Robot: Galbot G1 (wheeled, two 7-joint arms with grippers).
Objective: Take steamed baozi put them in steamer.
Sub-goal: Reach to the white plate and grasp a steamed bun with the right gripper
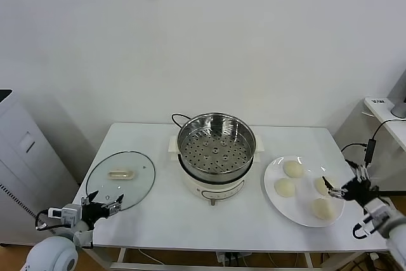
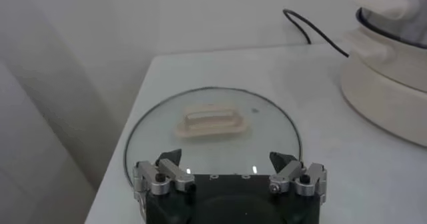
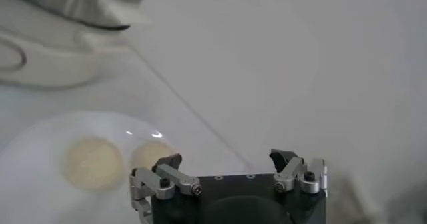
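Several cream-white baozi lie on a white plate (image 1: 274, 200) right of the steamer: one at the back (image 1: 293, 169), one on the left (image 1: 285, 187), one at the front (image 1: 323, 208). The steel steamer (image 1: 216, 147) stands empty on its white cooker base at the table's middle. My right gripper (image 1: 335, 186) is open and empty at the plate's right edge, beside the rightmost baozi (image 1: 320, 185). In the right wrist view my right gripper (image 3: 230, 160) is open, with two baozi (image 3: 92, 163) beyond it. My left gripper (image 1: 101, 200) is open and empty at the front left.
A flat glass lid (image 1: 120, 179) with a cream handle lies left of the cooker; my left gripper (image 2: 227, 159) hovers at its near rim (image 2: 213, 92). A black cord runs behind the cooker base (image 2: 393, 79). A grey cabinet stands left of the table, a white shelf at the right.
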